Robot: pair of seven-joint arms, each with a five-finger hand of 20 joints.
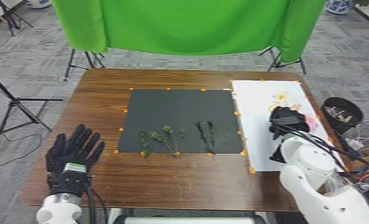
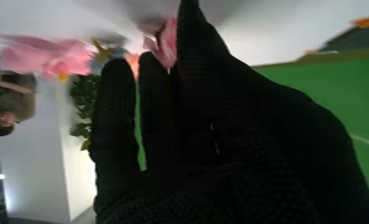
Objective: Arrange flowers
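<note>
My right hand point(image 1: 289, 119) is over the white board point(image 1: 256, 107), close beside pale yellow and pink flowers point(image 1: 283, 100). In the right wrist view the same hand point(image 2: 207, 145) has its fingers straight. Pink flowers point(image 2: 45, 56) and a pink petal point(image 2: 165, 44) show near its fingertips; whether they touch is unclear. Green leaves point(image 2: 83, 97) are in the background. Several green stems point(image 1: 167, 137) lie on the dark mat point(image 1: 176, 107). My left hand point(image 1: 72, 152) is open and palm-flat left of the mat, away from the stems.
The brown table point(image 1: 172, 185) has orange marks along the mat and the board. A black bin point(image 1: 343, 112) stands on the floor just past the table's right edge. A green cloth point(image 1: 189, 25) hangs behind the table, with tripod legs near it.
</note>
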